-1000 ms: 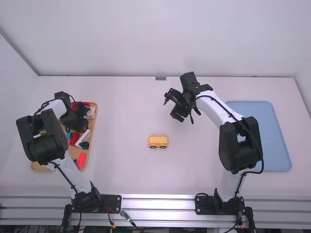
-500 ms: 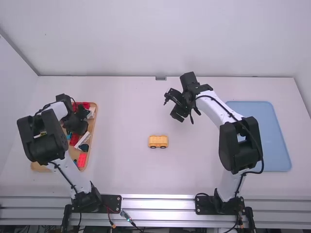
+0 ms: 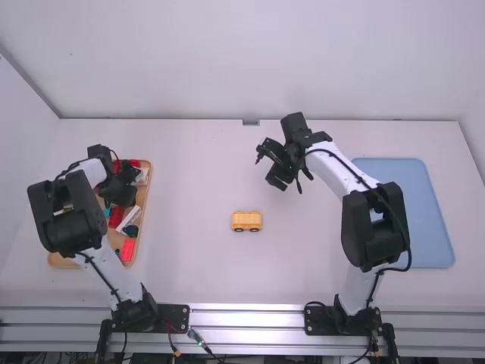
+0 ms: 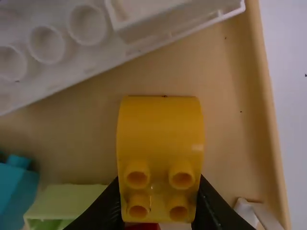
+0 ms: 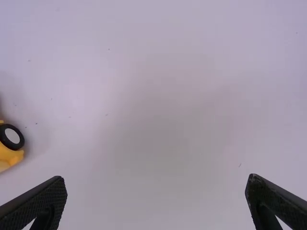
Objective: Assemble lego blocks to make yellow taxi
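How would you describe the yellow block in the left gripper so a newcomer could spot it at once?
Find the tan tray at the table's left side, then the left gripper over it. Between its fingers sits a yellow block with a smooth curved section and four hollow studs. Its curve and color set it apart from the white block, green block and turquoise block.

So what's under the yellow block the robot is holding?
Something red peeks out past the edge of the yellow block, and the tray shows around it. Anything else underneath is covered.
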